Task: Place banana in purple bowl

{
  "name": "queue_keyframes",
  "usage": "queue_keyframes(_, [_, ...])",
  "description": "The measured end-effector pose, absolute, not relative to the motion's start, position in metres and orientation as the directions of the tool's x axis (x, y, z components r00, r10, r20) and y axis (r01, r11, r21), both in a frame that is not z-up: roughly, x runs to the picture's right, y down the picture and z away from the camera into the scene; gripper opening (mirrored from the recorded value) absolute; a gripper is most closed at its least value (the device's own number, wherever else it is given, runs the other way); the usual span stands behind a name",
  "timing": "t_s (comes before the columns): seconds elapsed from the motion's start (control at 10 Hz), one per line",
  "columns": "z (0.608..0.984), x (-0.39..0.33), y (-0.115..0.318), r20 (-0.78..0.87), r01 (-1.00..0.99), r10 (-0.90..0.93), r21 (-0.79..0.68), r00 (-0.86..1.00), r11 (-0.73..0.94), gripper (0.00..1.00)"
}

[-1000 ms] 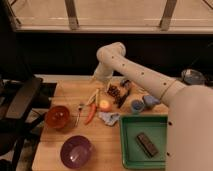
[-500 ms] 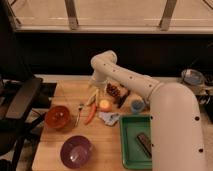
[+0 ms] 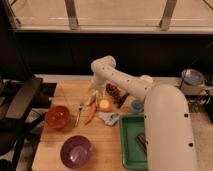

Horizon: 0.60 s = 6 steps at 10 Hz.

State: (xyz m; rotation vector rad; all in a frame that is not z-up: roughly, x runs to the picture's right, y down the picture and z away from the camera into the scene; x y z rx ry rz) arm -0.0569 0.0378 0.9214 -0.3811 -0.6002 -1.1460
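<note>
- Banana (image 3: 92, 99): mid-counter, nearer the far edge, just above the carrot (image 3: 90, 113). It is largely hidden by the gripper, and its long axis appears to run roughly far-to-near.
- Gripper (image 3: 93, 93): lowered onto the banana; it is partly open.
- Arm (image 3: 125, 85): reaches in from the right edge, elbow raised, wrist pointing down.
- Purple bowl (image 3: 76, 151): near edge, left of the green tray (image 3: 128, 145), well apart from the banana.
</note>
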Motion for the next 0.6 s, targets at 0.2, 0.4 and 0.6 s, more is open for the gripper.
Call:
queue_keyframes(0.2, [0.933, -0.06, 0.045, 0.635, 0.923, -0.72, 0.025, 0.281, 0.383, 0.65])
queue_keyframes(0.4, [0.945, -0.066, 0.056, 0.665, 0.923, -0.696, 0.026, 0.27, 0.383, 0.65])
queue_keyframes(0.6, [0.949, -0.075, 0.066, 0.702, 0.925, -0.668, 0.035, 0.247, 0.378, 0.57])
